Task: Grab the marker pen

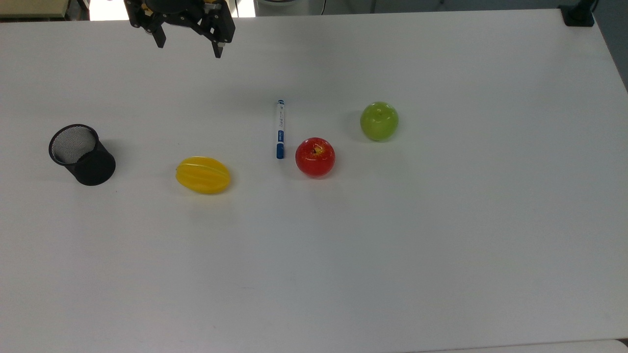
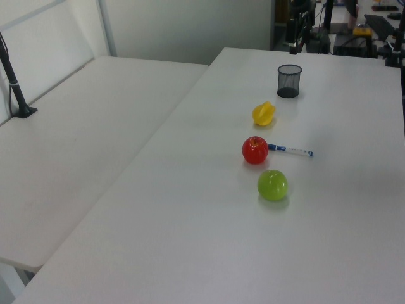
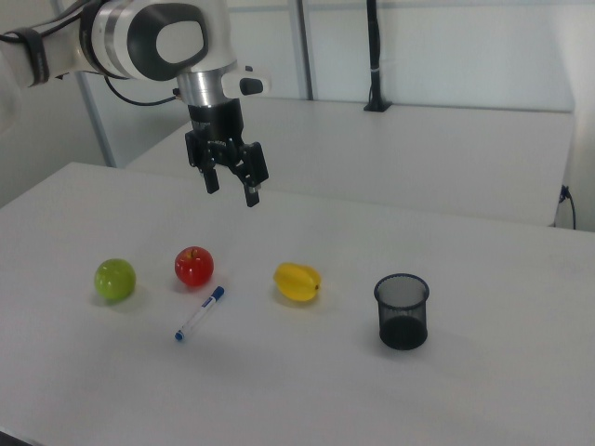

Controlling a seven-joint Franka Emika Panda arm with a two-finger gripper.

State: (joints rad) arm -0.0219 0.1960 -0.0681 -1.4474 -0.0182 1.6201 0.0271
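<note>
Spread-jawed gripper (image 1: 189, 46) hangs at the top view's upper left; the marker pen (image 1: 280, 129) lies down-right, its length running up-down beside the red apple (image 1: 315, 157).

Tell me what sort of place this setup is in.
Probably a robotics lab: a robot arm's open claw hangs over a plain white table laid with test props, a marker pen, a red apple and a mesh pen cup.
</note>
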